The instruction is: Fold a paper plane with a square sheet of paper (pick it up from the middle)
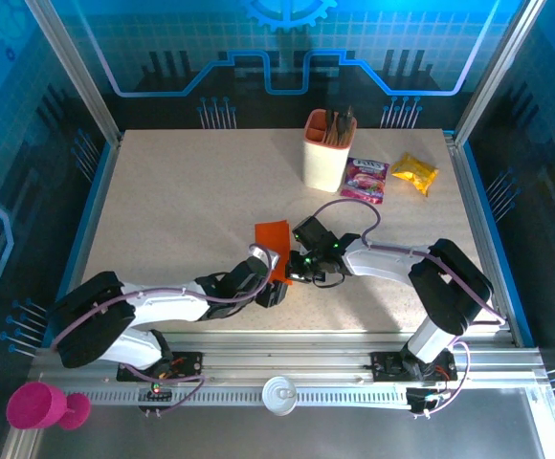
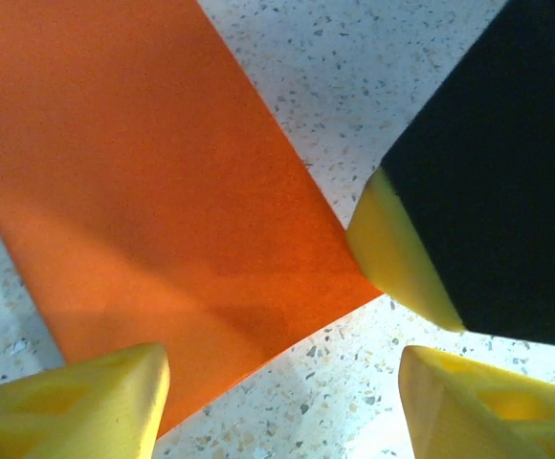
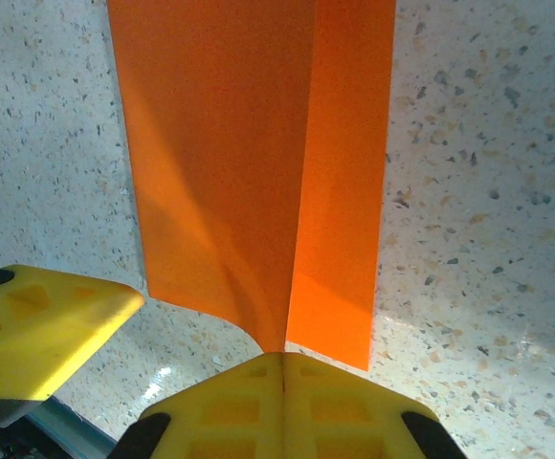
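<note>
The right gripper [image 3: 283, 373] is clamping the half-folded orange paper [image 1: 272, 237] on the near side of the cup [image 1: 327, 153], while the left gripper [image 2: 282, 382], fingers apart, is straddling a corner, likely needing to press the next crease.

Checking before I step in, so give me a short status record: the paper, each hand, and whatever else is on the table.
paper: orange sheet, creased lengthwise, on the table near the middle
right hand: shut, pinching the sheet's near edge at the crease
left hand: open, fingers apart by the sheet's corner, gripping nothing
other items: peach cup, pink packet, yellow packet, all at the back
</note>
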Robot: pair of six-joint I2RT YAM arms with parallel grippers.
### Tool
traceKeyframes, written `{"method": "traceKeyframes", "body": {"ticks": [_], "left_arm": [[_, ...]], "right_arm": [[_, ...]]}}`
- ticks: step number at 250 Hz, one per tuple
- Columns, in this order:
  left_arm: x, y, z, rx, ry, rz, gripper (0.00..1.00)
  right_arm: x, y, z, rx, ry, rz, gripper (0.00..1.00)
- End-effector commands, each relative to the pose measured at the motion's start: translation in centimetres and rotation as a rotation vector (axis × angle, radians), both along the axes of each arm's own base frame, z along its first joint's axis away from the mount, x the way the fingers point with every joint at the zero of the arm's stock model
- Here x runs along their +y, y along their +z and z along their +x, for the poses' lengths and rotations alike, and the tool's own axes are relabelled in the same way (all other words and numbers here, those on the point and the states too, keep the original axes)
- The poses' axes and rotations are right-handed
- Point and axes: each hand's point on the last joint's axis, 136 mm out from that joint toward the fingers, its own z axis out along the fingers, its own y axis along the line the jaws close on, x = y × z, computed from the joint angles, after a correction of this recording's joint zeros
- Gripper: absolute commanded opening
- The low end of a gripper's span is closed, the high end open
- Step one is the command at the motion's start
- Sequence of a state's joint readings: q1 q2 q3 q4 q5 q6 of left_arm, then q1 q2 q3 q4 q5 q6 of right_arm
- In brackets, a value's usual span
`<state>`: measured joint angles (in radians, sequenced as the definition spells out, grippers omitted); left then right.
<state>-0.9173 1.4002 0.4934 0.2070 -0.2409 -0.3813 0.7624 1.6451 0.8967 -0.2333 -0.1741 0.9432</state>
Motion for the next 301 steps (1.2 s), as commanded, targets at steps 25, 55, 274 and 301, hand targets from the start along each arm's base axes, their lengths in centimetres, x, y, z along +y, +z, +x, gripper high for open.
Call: {"method": "traceKeyframes", "body": {"ticks": [25,55,274,301], "left_arm": [[-0.3,0.1,0.1,-0.076,-0.018,-0.003,0.61],[1.4,0.2,0.4,-0.111,0.068,-0.010,0.59],[0.7,1.4,-0.7,-0.220,-0.009,0.010,0.55],[0.5,1.2,-0.1,-0.247,0.002,0.032,0.56]], "right_arm": [[0.2,1.3,0.5,-0.004,-0.021,0.042,0.00],[0.3,2.0,0.7,-0.013,-0.026,0.060,0.00],[1.3,4.6,1.5,-0.039,-0.011,0.108,0.00],[1.3,4.6,1.5,-0.037,-0.010,0.108,0.00]]}}
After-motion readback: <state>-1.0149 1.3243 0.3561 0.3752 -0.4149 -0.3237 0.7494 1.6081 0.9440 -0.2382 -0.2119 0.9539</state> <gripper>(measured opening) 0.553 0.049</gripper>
